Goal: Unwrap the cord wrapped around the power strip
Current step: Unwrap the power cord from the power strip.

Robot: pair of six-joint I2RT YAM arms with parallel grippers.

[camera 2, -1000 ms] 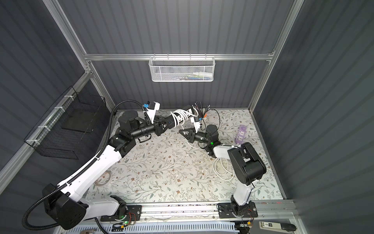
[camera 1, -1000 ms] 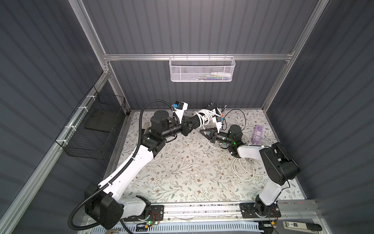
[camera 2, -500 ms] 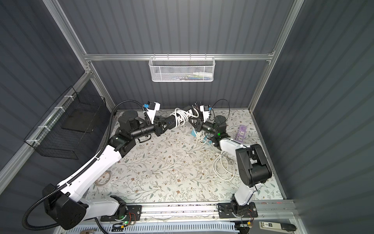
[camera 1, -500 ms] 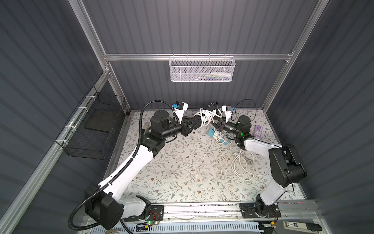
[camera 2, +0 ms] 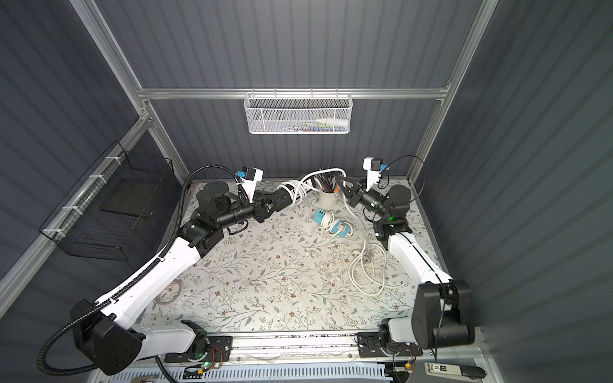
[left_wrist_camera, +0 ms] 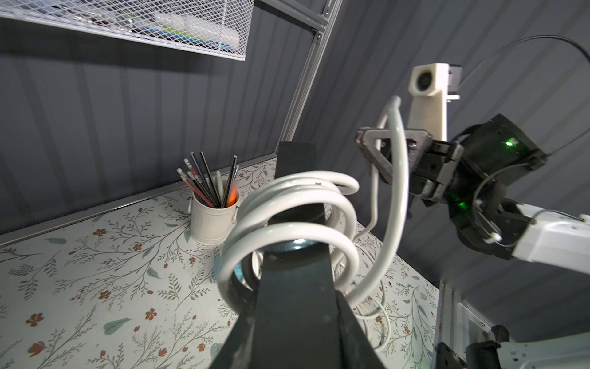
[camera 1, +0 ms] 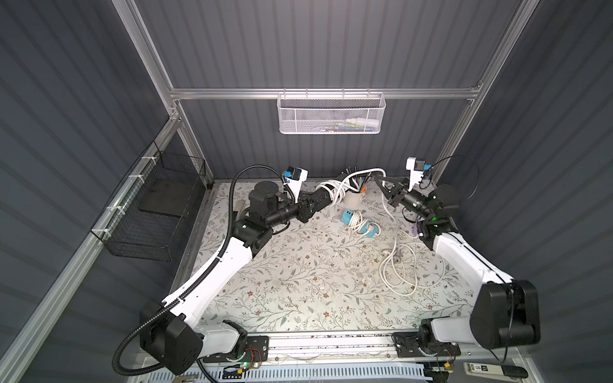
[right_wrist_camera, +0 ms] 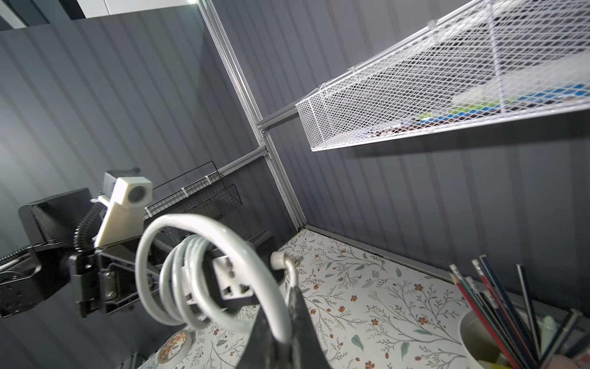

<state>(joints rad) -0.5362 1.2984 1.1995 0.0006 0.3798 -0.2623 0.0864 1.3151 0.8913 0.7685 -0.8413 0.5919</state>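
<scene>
Power strip (right_wrist_camera: 231,282) is up off the surface (camera 1: 298,272) at the back, clamped by one end in my left fingers (left_wrist_camera: 297,319), and in both top views it sits just beside the cream cup of pencils (camera 1: 353,199). I can see three or four white loops of cord (left_wrist_camera: 287,230) still wound round it. One bigger loop arcs out to my right fingers (left_wrist_camera: 372,156), which are pinched shut on the cord, nothing else in them. From there the cord drops to the surface and lies in loose coils by the right arm (camera 1: 464,255). Apart from all that, a blue gadget (camera 1: 347,217) wrapped in its own white lead lies near the cup
</scene>
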